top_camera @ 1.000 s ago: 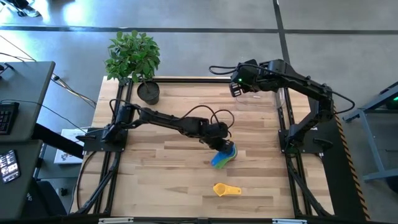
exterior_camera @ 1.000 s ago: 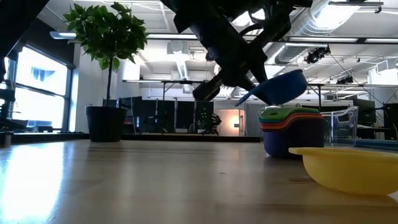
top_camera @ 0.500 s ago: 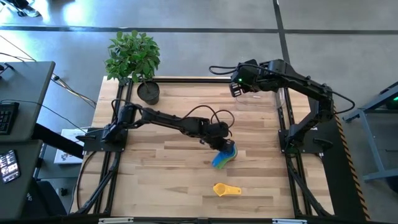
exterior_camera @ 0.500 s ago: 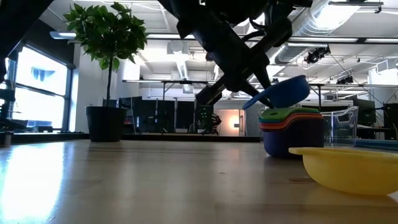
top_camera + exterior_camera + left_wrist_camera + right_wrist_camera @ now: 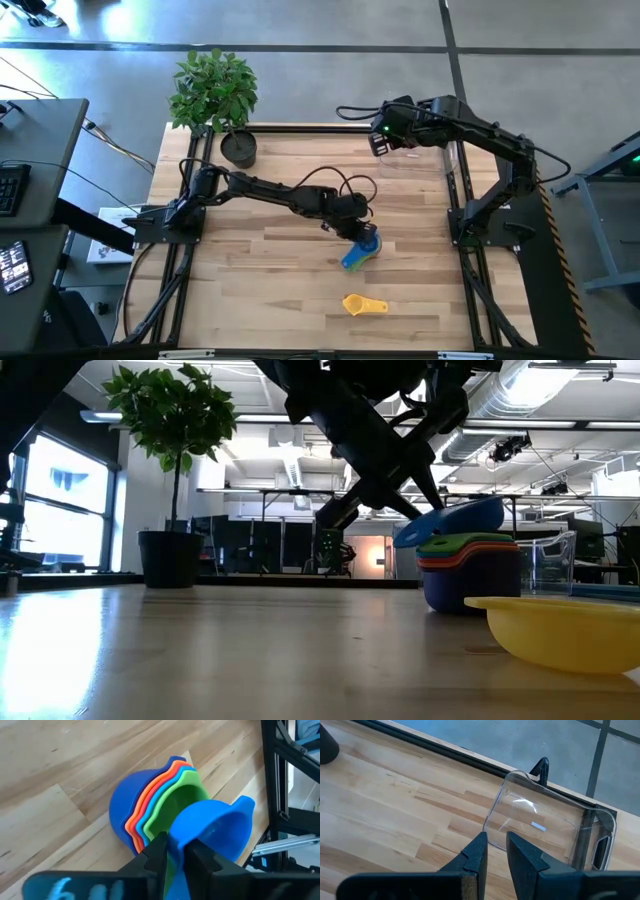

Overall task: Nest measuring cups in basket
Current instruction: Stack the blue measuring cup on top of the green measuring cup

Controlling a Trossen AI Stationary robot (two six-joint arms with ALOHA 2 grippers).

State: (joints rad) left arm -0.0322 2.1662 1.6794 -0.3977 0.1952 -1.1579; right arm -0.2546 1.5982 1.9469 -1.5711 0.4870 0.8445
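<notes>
Yellow cup (image 5: 565, 630) cut off by the low view's edge; nested stack's (image 5: 150, 815) inner cups mostly hidden.

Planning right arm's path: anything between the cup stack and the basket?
High view: only bare table between the stack and the basket.

Left gripper (image 5: 356, 233) reaches low over mid-table, fingers (image 5: 155, 851) close together; right gripper (image 5: 380, 142) hovers at the far edge, fingers (image 5: 476, 851) narrowly parted

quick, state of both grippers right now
Left gripper: fingers either side of the blue cup handle above the nested stack; whether the grip is firm cannot be told.
Right gripper: empty, jaws narrowly apart, near the basket.
</notes>
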